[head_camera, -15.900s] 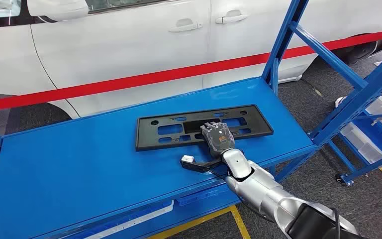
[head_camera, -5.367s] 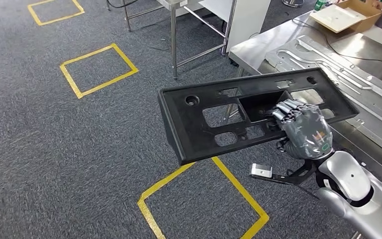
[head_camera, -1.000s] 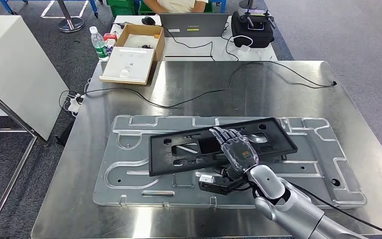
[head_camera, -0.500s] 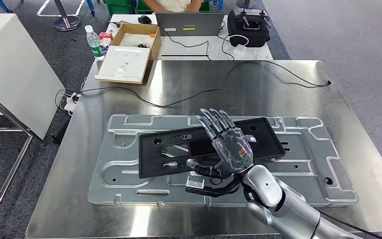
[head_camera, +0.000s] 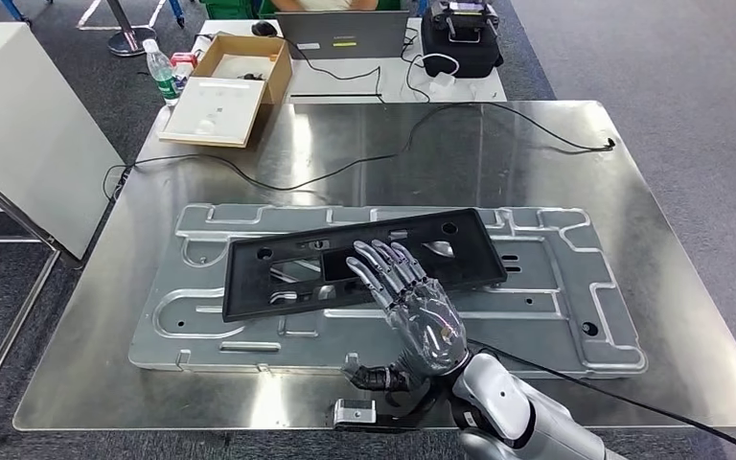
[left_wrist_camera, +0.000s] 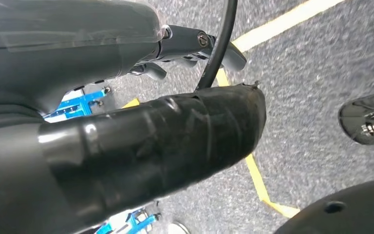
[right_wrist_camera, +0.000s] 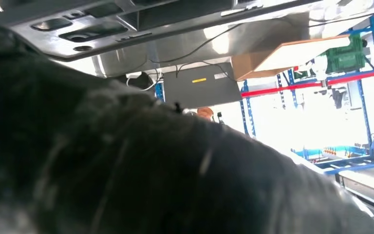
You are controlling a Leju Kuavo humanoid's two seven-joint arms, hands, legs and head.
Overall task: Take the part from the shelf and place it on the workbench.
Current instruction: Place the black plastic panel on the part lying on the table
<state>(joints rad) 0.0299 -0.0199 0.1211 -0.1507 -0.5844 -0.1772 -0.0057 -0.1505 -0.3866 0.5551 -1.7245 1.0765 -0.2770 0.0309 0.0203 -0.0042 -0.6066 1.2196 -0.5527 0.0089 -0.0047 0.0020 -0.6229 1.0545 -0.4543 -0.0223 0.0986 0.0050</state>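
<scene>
The part, a long black plastic plate with cut-outs, lies flat on a grey stamped metal panel on the steel workbench. My right hand hovers at the part's near edge, fingers spread and straight, their tips over the plate's middle, holding nothing. My left hand hangs low over grey carpet with yellow floor lines; how its fingers lie is unclear.
At the bench's far left corner lies an open cardboard box, beside a bottle. A laptop and a black bag stand behind. A black cable crosses the bench top. A white cabinet stands to the left.
My right hand has let go of the part, spread its fingers and drawn back toward me. The part now lies flat on the panel. The view has shifted slightly.
</scene>
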